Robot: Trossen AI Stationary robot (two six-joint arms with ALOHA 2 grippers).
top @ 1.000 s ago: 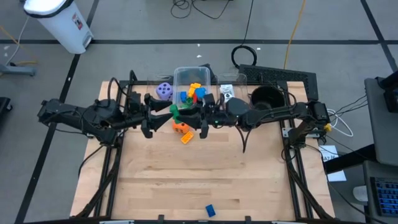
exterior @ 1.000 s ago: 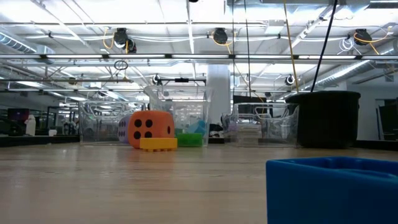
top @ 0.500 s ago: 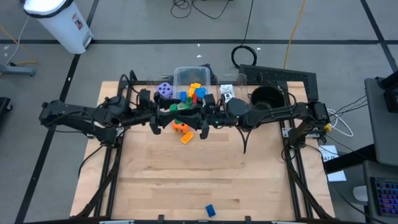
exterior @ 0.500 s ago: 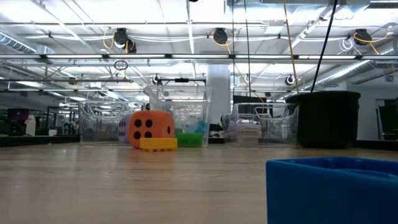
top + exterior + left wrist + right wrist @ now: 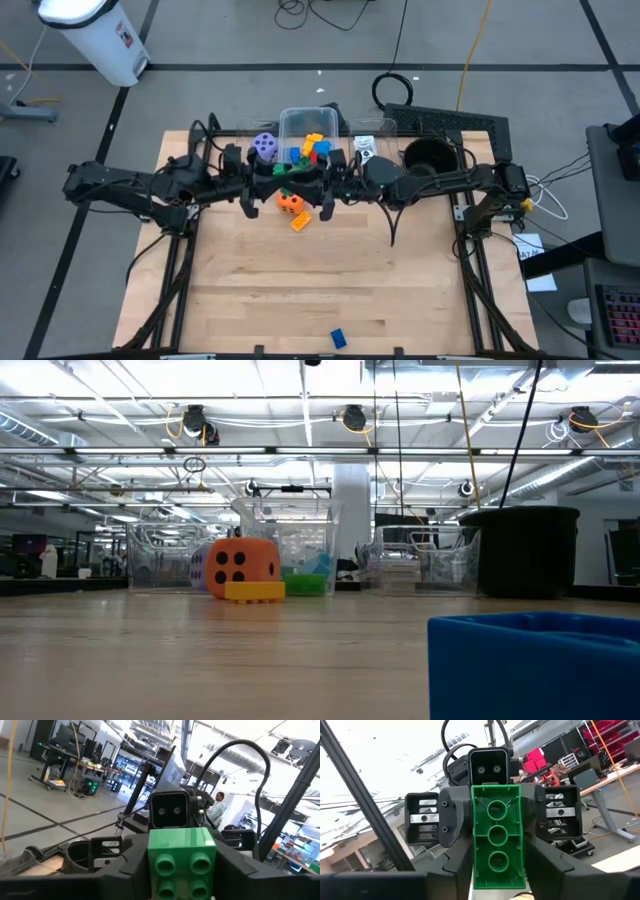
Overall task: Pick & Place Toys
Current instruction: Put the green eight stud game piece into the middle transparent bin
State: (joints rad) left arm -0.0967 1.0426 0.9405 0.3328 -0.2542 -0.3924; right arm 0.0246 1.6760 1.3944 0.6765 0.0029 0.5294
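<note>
Left gripper (image 5: 281, 177) and right gripper (image 5: 303, 178) meet nose to nose above the table's (image 5: 300, 290) far middle, both pinching the same green block (image 5: 285, 172), one from each side. The right wrist view shows the block's hollow underside (image 5: 496, 842) between its fingers; the left wrist view shows its studded top (image 5: 182, 855) clamped likewise. The block's long axis runs across the line between the two claws, so neither arm is nearer; it looks like a mid-air handover.

The clear plastic tub (image 5: 310, 122), with yellow, red and blue blocks inside, sits just behind the meeting point. Likely drop spot, my guess. Orange die (image 5: 290, 203) and yellow block (image 5: 300, 221) lie on the wood just in front of the grippers, purple die (image 5: 264, 146) beside the tub, and a lone blue block (image 5: 338, 338) sits far off at the near edge. The black round pot (image 5: 428, 156) stands by the right arm.

One claw must release before the other can carry the block back to the tub.
</note>
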